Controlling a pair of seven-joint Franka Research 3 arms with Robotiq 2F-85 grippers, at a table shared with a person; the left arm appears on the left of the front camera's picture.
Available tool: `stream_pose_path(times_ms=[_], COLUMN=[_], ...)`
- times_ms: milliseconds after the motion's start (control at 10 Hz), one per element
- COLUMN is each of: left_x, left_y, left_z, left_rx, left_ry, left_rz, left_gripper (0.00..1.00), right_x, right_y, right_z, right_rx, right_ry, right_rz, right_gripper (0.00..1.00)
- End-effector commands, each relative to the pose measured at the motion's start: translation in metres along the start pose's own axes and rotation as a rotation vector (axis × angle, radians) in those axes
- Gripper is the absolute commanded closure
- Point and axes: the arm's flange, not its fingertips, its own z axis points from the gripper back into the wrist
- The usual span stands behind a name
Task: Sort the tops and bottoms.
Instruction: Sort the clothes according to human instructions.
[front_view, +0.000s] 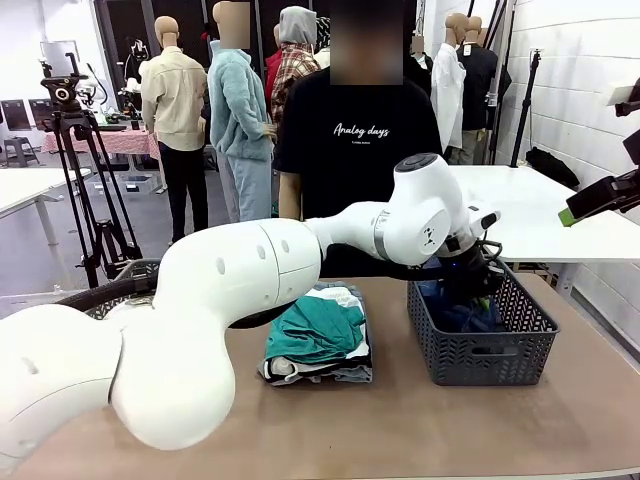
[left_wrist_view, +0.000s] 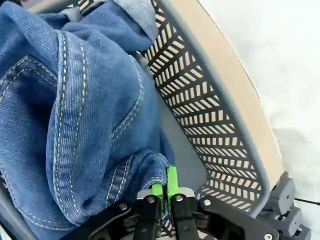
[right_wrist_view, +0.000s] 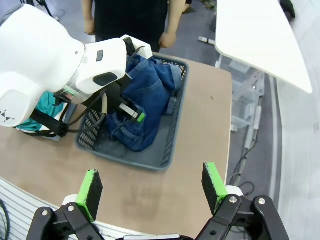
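The person's black T-shirt (front_view: 358, 125) reads "Analog days"

table (front_view: 400, 430): brown | centre: 1 clothes pile (front_view: 318, 345) | right: 1 grey basket (front_view: 480, 358)

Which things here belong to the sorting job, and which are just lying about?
Job: jeans, pinched by the left pincer, in the basket; teal shirt atop the pile.
Lying about: tripod; white table; person's black T-shirt; right pincer, open.
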Motion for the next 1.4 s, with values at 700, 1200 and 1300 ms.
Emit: stream_pose_path(times_ms=[700,1200,1300], left_x=[0.019,0.014,0.008], left_y=[-0.021,-0.017,-0.015], left_z=[0.041,0.07,0.057], left_rx=[0.061,0.092,0.041], left_ry=[0.091,0.024,0.056], left_rz=[0.006,0.025,-0.006], left_gripper=[0.22,0.0,0.0], right_x=[0.001,0.001,0.001], right_y=[0.001,0.001,0.001], right_z=[-0.001,-0.001,-0.001], right_rx=[0.0,0.0,0.0], right_ry=[-0.001,-0.001,-0.001], right_rz=[0.005,0.005,0.005], right_gripper=[0.0,0.0,0.0])
